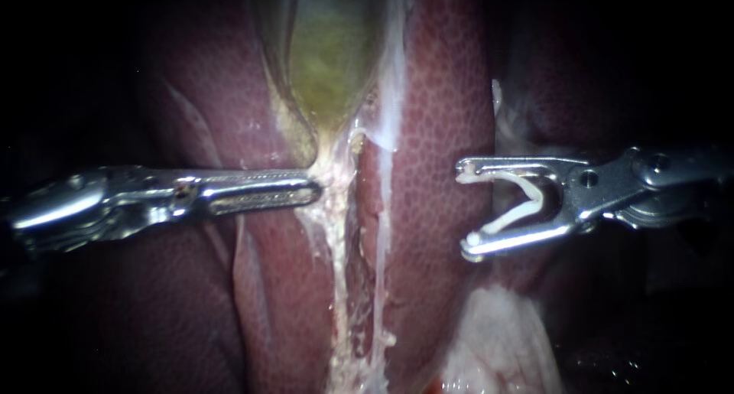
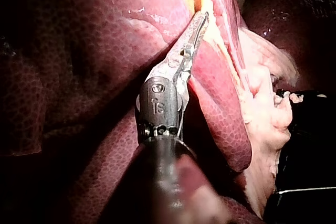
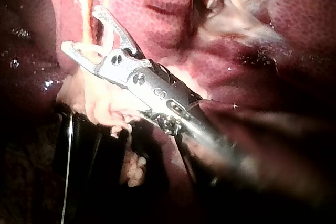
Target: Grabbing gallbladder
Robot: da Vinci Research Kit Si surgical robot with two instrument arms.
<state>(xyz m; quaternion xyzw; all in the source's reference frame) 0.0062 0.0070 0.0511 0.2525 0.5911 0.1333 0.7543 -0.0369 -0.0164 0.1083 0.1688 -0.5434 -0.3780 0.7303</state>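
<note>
The greenish-yellow gallbladder lies between two lobes of the dark red liver and narrows downward to a pale neck. My left instrument comes in level from the left. Its slim jaws lie together on the edge of that neck, which is drawn toward their tip. In the left wrist view the same left instrument ends in the yellowish tissue. My right instrument hangs over the right liver lobe, apart from the gallbladder. Its jaws stand wide apart, with an open white clip seated against both. The right wrist view shows this too.
A whitish strand of membrane runs down from the gallbladder's neck between the lobes. Pale fatty tissue lies below the right instrument. Dark surroundings lie at both sides.
</note>
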